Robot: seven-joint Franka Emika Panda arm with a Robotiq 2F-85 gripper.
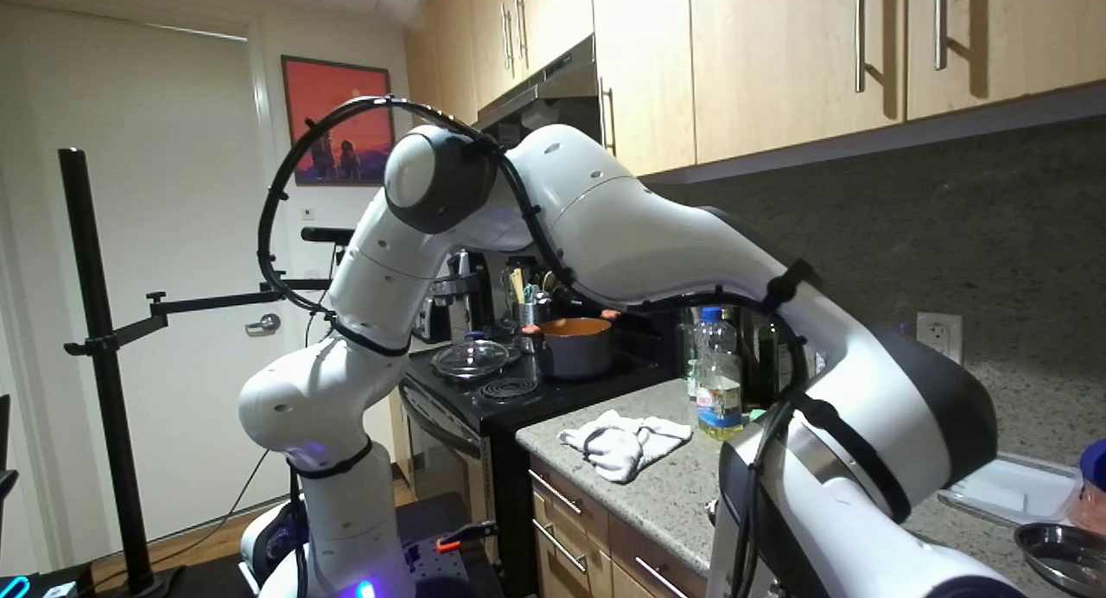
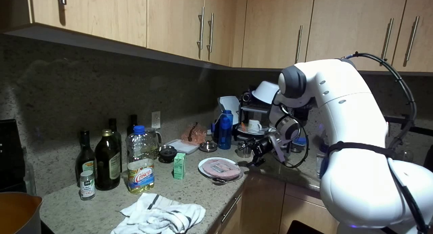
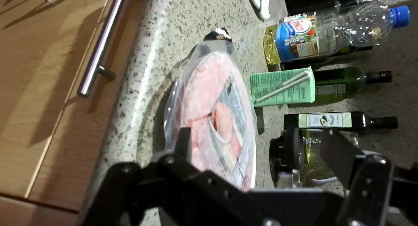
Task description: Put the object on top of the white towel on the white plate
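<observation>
In wrist view the gripper (image 3: pixel 257 134) has its jaws spread wide, tips pointing twd the pink meat pkg (image 3: pixel 217 118); touching or not, can't tell. Pkg is wrapped in clear plastic, dark PEEL tab (image 3: pixel 218 34) at end away from jaws, & lies flat on the white plate (image 2: pixel 201 166), edge of wrap sticking out past rim. In an ext. view gripper is just beside plate, nr counter (image 2: pixel 199 190) edge. The white towel (image 2: pixel 165 217) is bunched on same counter, well apart from plate, w/ dk stripes showing in its folds; it's nr the Crisco bottle (image 2: pixel 140 173), upright, blue-capped, yellow in its lower part. A green carton (image 2: pixel 179 165) stands btwn that bottle & the plate. Farther back in that view: pale tray (image 2: pixel 183 146), shallow metal bowl (image 2: pixel 208 146) & tall blue bottle (image 2: pixel 225 131), all on counter too. In an ext. view a dk pot (image 1: pixel 577 360), orange inside, sits on the stove (image 1: pixel 458 399) w/ glass lid (image 1: pixel 471 359) nr it.
</observation>
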